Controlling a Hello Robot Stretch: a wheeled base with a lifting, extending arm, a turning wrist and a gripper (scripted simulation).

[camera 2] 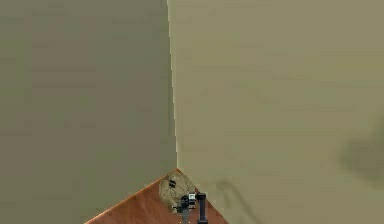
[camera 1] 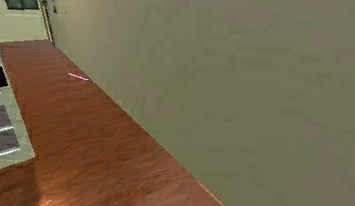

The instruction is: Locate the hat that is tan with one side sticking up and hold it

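In the arm side view the dark arm (camera 2: 199, 212) rises from the bottom edge and ends near a corner where two beige walls meet. At its far end sits the gripper (camera 2: 181, 193). A small tan, roundish shape (camera 2: 175, 184) lies at or behind the fingers, over the tip of the wood floor. Its form is too small to name as a hat. I cannot tell whether the gripper holds anything or whether it touches that shape.
In the forward view a long beige wall (camera 1: 236, 84) runs along the right of a wood floor (camera 1: 84, 137). White shelving (camera 1: 2, 133) stands at the left edge. A thin pink stick (camera 1: 77, 78) lies by the wall. A doorway (camera 1: 24, 9) is far back.
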